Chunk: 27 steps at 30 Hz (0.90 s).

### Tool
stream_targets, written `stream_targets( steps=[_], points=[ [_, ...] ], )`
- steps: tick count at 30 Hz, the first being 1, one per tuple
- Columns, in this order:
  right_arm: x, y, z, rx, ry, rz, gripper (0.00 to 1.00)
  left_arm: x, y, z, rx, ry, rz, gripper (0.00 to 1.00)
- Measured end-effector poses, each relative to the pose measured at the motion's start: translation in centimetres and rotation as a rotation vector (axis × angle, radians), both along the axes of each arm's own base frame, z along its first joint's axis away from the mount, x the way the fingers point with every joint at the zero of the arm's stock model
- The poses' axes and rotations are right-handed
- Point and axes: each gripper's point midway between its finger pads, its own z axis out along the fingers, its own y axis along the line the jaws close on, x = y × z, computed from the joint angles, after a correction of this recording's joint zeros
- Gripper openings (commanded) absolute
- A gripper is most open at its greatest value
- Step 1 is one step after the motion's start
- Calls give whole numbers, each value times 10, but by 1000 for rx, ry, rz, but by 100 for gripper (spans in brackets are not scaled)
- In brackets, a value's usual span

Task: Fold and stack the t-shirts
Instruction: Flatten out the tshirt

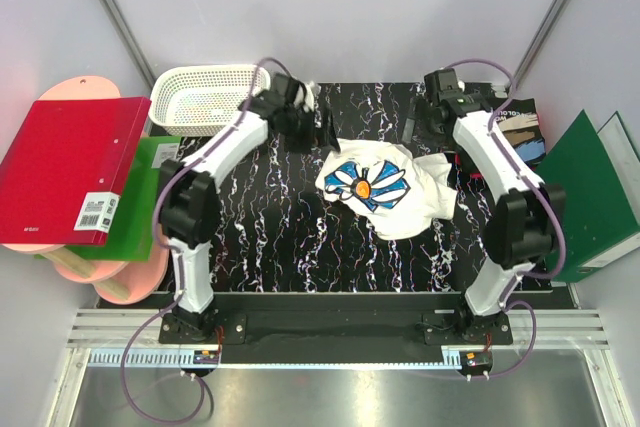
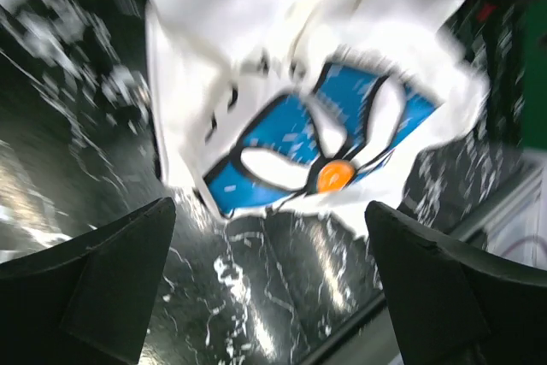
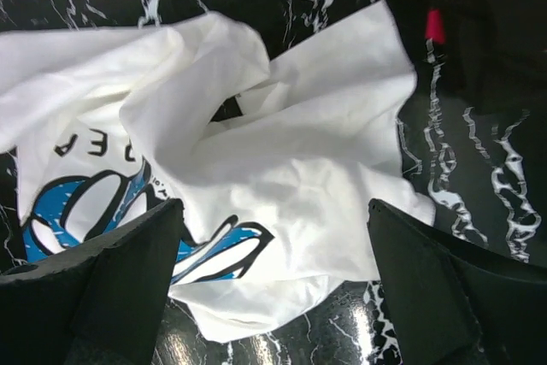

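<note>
T-shirt, white, lies crumpled on worktop between left end effector and right end effector, both spread apart, empty; right arm nearer.

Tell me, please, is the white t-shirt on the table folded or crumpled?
Crumpled. The white t-shirt lies in an uneven heap, with loose flaps and deep creases, and its blue print is buckled; no straight fold shows.

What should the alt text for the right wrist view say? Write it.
A crumpled white t-shirt with a blue-and-black print lies on a black marbled table. The open right claw hangs above it, holding nothing.
</note>
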Motion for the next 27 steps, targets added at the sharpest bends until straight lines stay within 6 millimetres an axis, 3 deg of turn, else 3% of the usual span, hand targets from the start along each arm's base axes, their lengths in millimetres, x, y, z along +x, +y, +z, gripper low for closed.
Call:
stream_targets(
  steps=[4,6,9,12,14,23,24,26,27],
  points=[
    [2,14,-48,50,137,34,96,-33,-10,-76,60,206,-65,99],
    [4,21,-67,66,189,53,94,-43,-10,-93,77,261,-75,99],
    [13,36,-84,120,237,100,90,-48,-9,-94,77,280,-85,99],
    [19,52,-89,185,252,143,54,-49,-9,-93,78,273,-93,99],
    [20,62,-88,234,259,178,0,-50,-7,-93,84,276,-99,99],
    [20,88,-69,361,249,259,1,-56,-3,-96,103,292,-111,99],
    [22,88,-64,363,237,262,21,-57,-3,-96,105,296,-112,99],
    [24,89,-50,366,215,263,46,-57,-2,-98,108,301,-114,99],
    [25,88,-40,365,193,265,65,-58,-2,-99,110,304,-115,99]
  ],
)
